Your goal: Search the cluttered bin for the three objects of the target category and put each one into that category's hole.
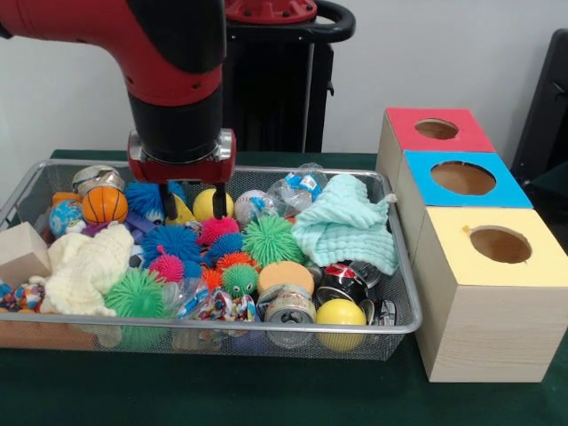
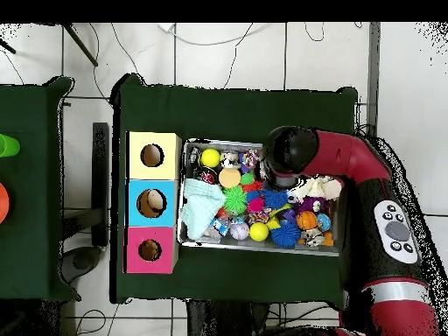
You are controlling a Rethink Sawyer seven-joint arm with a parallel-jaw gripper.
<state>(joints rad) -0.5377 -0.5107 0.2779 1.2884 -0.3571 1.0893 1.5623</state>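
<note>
The gripper hung over a bin full of toys.
From the front, the gripper (image 1: 193, 202) was low over the front half of the wire bin (image 1: 404, 302), its two fingers (image 1: 218, 201) a little apart and holding nothing, beside a yellow ball (image 1: 206, 203). The hole (image 1: 436, 129) in the red-topped box (image 1: 431, 133) sat farthest back. From above, the arm (image 2: 350, 166) covered the gripper; the bin (image 2: 259, 249) lay just beside the three boxes, the red box (image 2: 150, 250) nearest the robot.
</note>
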